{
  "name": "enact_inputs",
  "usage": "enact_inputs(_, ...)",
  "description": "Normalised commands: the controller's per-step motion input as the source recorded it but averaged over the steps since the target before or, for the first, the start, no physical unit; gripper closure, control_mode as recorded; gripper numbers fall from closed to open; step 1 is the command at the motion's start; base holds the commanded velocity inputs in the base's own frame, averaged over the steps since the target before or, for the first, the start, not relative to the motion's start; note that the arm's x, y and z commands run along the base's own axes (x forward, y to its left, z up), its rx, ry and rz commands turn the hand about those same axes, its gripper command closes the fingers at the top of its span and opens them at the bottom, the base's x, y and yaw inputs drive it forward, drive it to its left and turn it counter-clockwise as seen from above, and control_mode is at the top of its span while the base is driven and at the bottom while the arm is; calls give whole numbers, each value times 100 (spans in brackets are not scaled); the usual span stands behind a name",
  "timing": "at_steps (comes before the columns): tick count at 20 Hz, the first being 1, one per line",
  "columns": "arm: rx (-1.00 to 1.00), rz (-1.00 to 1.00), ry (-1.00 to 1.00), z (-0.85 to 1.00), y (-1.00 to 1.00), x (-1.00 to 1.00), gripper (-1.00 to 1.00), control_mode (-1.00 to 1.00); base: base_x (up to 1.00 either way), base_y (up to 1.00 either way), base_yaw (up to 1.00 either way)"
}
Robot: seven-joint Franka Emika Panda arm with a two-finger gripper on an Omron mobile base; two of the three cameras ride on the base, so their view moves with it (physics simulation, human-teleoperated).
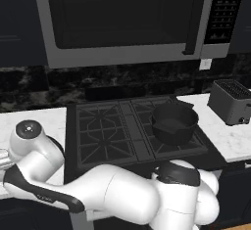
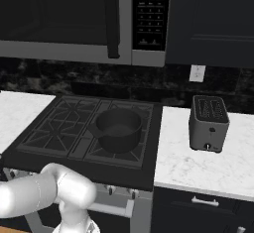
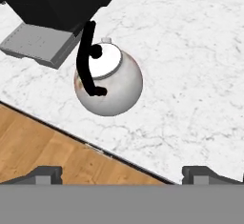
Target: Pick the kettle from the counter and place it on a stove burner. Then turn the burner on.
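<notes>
the gripper (image 3: 122, 175) hangs above the surface (image 3: 190, 75) with its fingertips (image 3: 45, 174) spread wide and nothing between them. straight ahead of it in the hand view sits the kettle (image 3: 112, 85), upright on the white marble and near the surface's front edge, with wooden floor (image 3: 43, 147) showing beyond that edge. its black arched handle (image 3: 86, 58) runs over the lid, and the black lid knob (image 3: 96, 52) sits just beside the arch; a short spout pokes out on the far side.

the kettle looks small, rigid and probably light, but its round, glossy body would likely slip between flat fingers. the handle arch seems the better hold: thin, stiff, and raised clear of the lid, so the fingers could close across it from either side. the stove burner (image 1: 100, 126) lies free on the cooktop, next to a black pot (image 1: 174, 124) over the neighbouring grate.
</notes>
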Motion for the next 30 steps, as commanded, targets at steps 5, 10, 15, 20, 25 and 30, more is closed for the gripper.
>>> enact_inputs(5,-1,-6,0,-8,33,13,-100,-100,0,0,0)
enact_inputs(10,0,-5,0,-22,30,9,-100,-100,0,0,0)
enact_inputs(15,0,-5,0,-26,27,15,-100,-100,0,0,0)
enact_inputs(20,0,-4,2,-19,13,21,-100,-100,0,0,0)
enact_inputs(25,0,-4,0,-21,10,28,-100,-100,0,0,0)
enact_inputs(30,0,-5,0,-9,18,31,-100,-100,0,0,0)
